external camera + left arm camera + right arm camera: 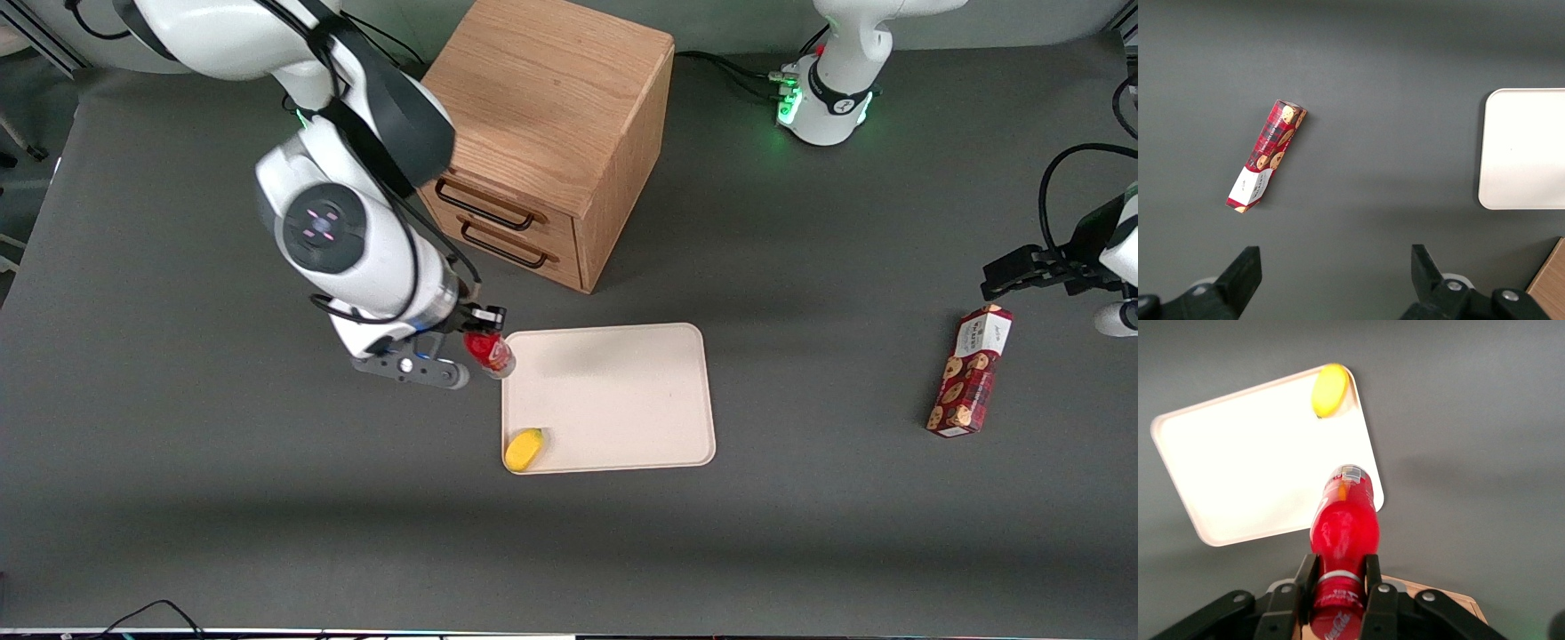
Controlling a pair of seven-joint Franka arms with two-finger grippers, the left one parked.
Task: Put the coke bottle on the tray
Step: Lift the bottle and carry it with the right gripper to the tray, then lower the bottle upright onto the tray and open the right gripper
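My right gripper (480, 333) is shut on the coke bottle (490, 351), a small red bottle with a red cap and white script logo. It holds the bottle by the neck, in the air, over the tray's corner nearest the drawer cabinet. In the right wrist view the fingers (1305, 581) clamp the bottle (1343, 527) just below the cap, its base pointing down at the tray's edge. The tray (613, 396) is flat, cream-white, with rounded corners; it also shows in the right wrist view (1245, 473) and the left wrist view (1525, 150).
A yellow lemon-like piece (524, 448) lies in the tray's corner nearest the front camera. A wooden drawer cabinet (551, 133) stands farther from the camera than the tray. A red biscuit box (969, 371) lies toward the parked arm's end of the table.
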